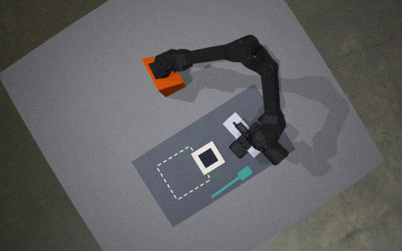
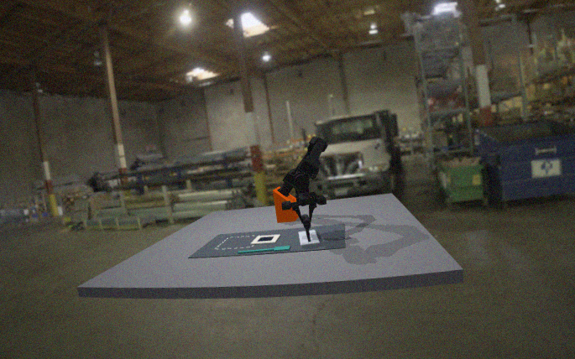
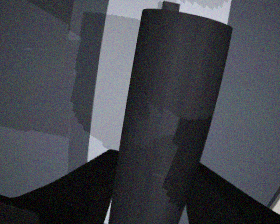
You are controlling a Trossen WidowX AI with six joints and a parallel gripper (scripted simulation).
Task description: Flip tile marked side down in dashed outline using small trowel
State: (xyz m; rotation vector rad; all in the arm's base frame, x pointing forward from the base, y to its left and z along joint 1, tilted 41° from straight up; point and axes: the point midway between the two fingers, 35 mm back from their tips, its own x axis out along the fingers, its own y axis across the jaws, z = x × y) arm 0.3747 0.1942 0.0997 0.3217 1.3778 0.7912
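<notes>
The tile [image 1: 208, 158] is cream with a dark square mark facing up. It lies on the grey mat just right of the dashed outline [image 1: 180, 173], overlapping the outline's corner. The trowel has a dark round handle [image 3: 171, 129] over a white flat blade [image 1: 235, 123] at the mat's right end. My gripper [image 1: 246, 136] is down over it. In the wrist view both fingers press against the sides of the handle. In the exterior view the gripper [image 2: 307, 234] points down onto the white blade.
A teal flat tool-shaped piece [image 1: 232, 181] lies on the mat's near edge, below the tile. The arm's base sits on an orange block [image 1: 166, 77] behind the mat. The grey mat [image 1: 192, 158] lies on a larger grey table.
</notes>
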